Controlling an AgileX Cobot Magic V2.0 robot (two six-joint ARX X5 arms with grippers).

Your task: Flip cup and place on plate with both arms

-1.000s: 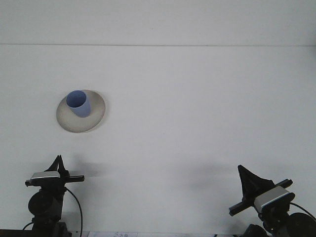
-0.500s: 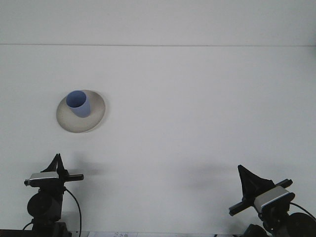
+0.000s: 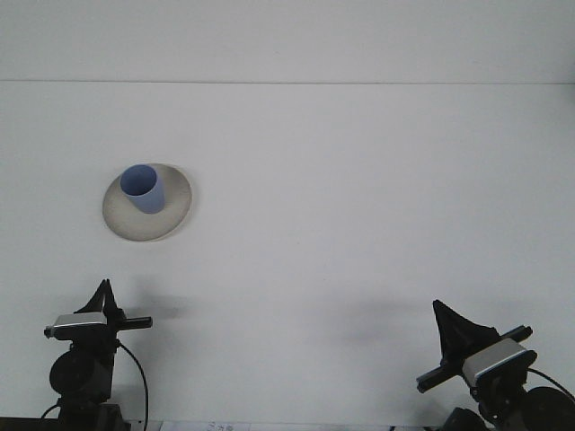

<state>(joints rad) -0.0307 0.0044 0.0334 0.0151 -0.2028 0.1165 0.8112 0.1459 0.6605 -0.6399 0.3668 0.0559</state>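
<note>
While the small blue plastic cup [image 3: 143, 188] is standing mouth-up on the round cream plate [image 3: 176, 208], the left gripper [image 3: 106, 297] is sitting nearer than the right gripper [image 3: 447, 321], both empty, jaw openings unreadable.

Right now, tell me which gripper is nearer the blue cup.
Left. The left gripper sits just below the blue cup on its plate; the right gripper is far across the table.

A bare robot test bench, lab-like

A plain white table [image 3: 359, 224] fills the scene out to a blank white wall [image 3: 287, 40] at the far edge. Two black arms sit at the near left and near right corners, cables trailing.
</note>
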